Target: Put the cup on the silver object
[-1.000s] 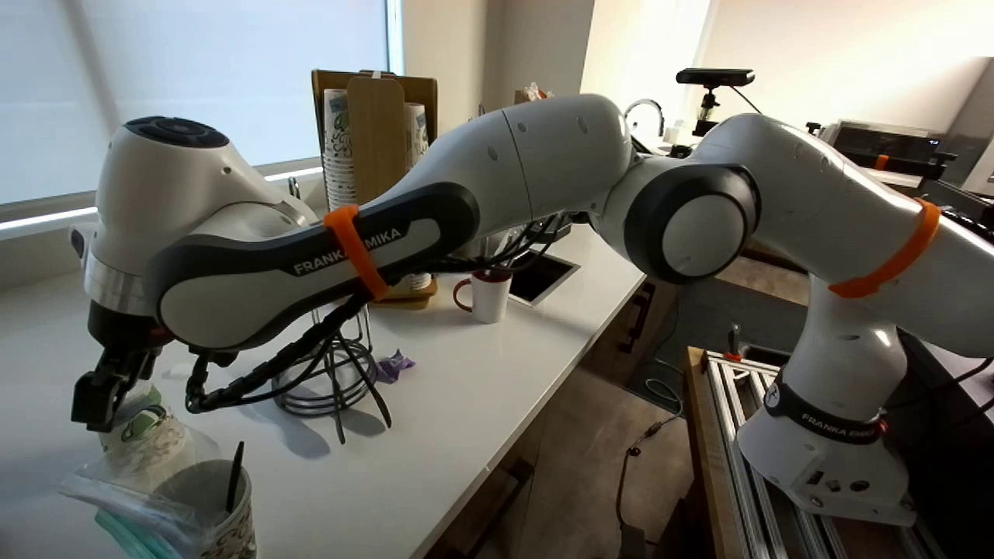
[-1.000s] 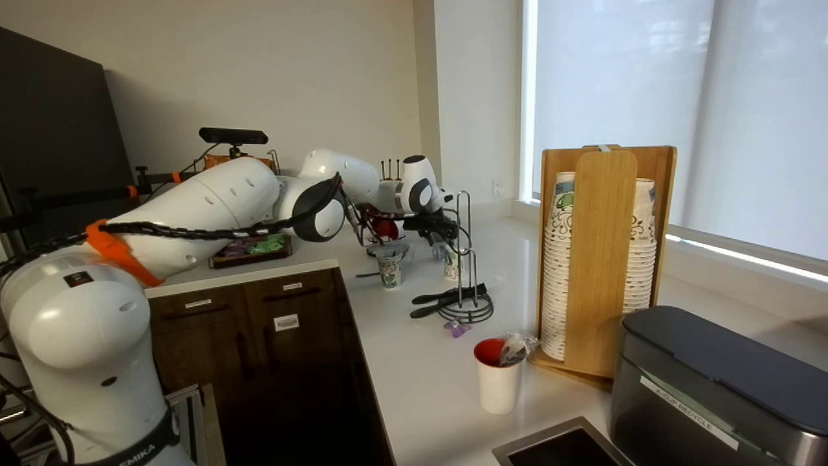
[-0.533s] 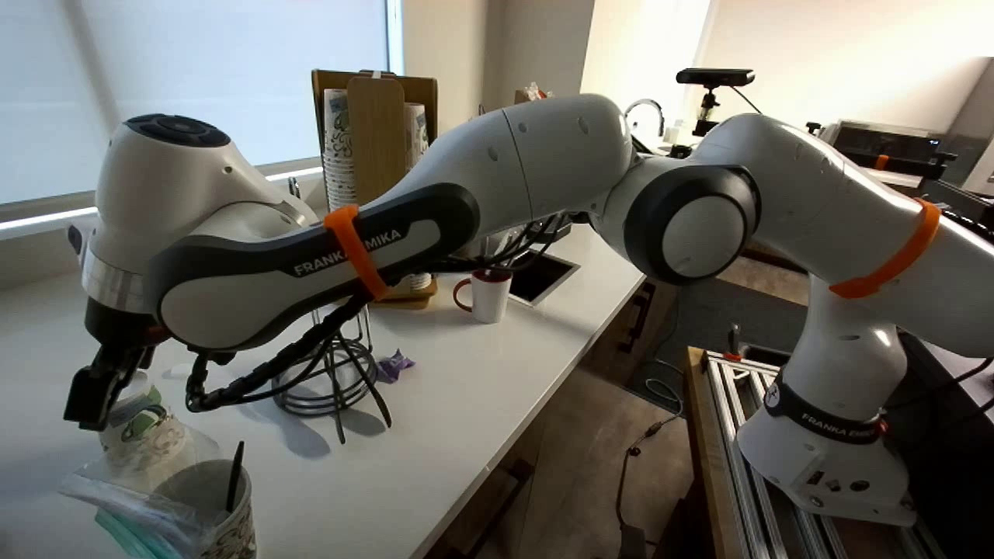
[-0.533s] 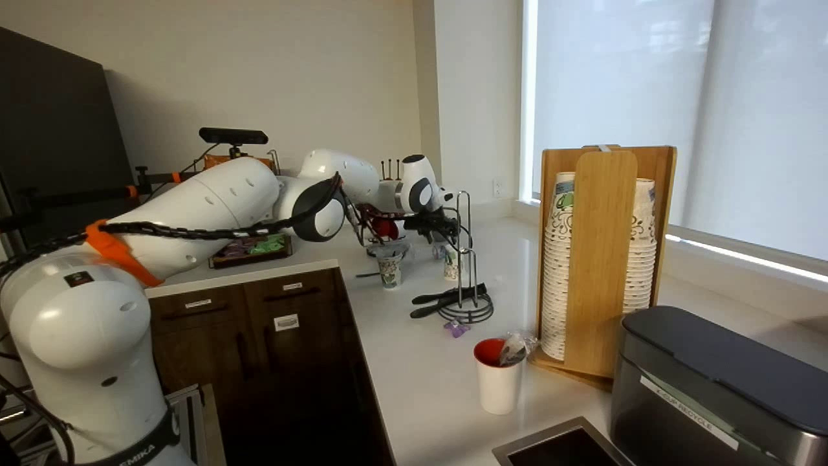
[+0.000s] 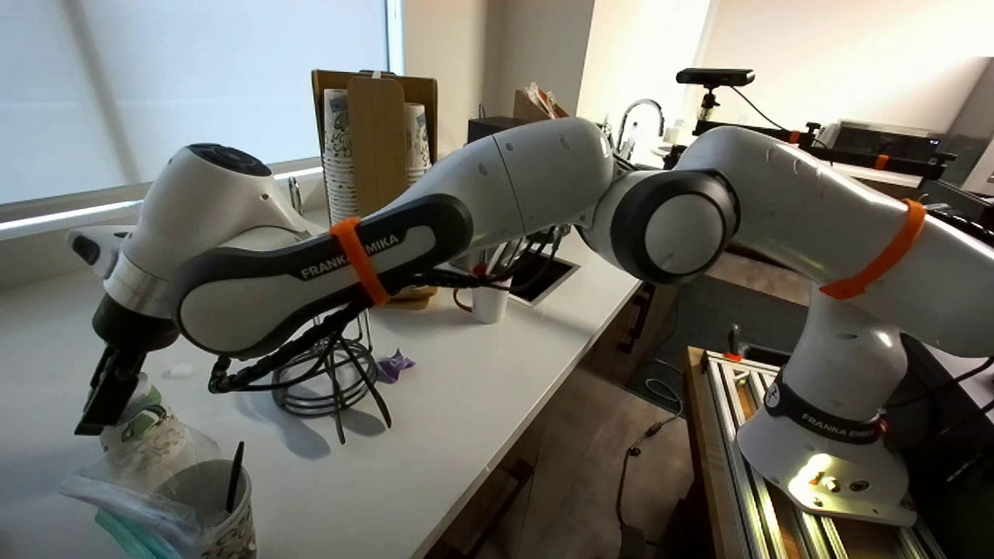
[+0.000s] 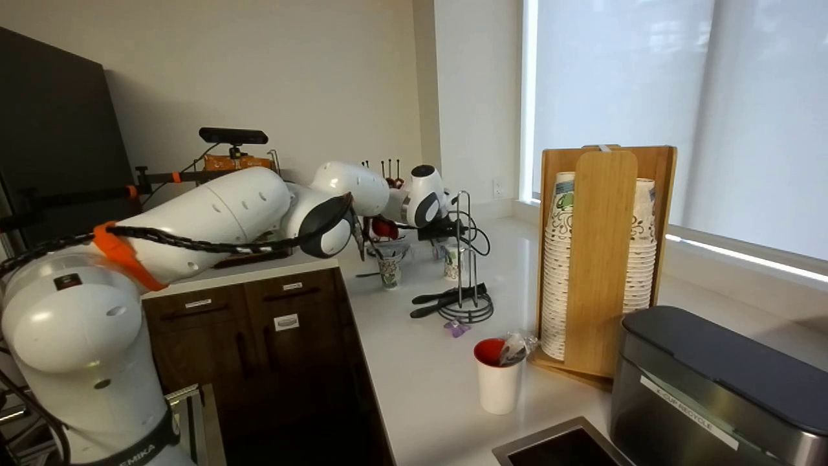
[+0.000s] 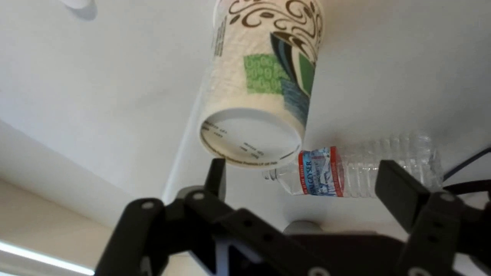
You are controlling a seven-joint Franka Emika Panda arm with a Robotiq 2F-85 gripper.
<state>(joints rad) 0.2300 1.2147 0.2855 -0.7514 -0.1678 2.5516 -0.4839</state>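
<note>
The cup (image 7: 261, 76) is whitish paper with green, blue and brown markings. It stands upside down on the counter, its base facing the wrist camera. It also shows in both exterior views (image 5: 151, 435) (image 6: 451, 265). My gripper (image 7: 303, 174) is open, with nothing between its fingers. In the wrist view its left fingertip is close by the cup's base; I cannot tell whether they touch. In an exterior view the gripper (image 5: 97, 415) is beside the cup's upper end. The silver object (image 6: 460, 275) has an upright rod on a looped wire base (image 5: 326, 388); my arm partly hides the rod.
A clear bottle (image 7: 326, 172) lies beside the cup. A plastic-wrapped cup with a stick (image 5: 225, 505) stands nearby. Black-handled utensils (image 6: 446, 301) lie across the wire base. A purple wrapper (image 5: 394, 365), a white mug (image 6: 498, 382) and a wooden cup rack (image 6: 601, 259) are farther along.
My arm's elbow has lowered and the hand has tilted, its upper part shifting toward the silver object. The fingertips stay near the cup. The cup and silver object have not moved.
</note>
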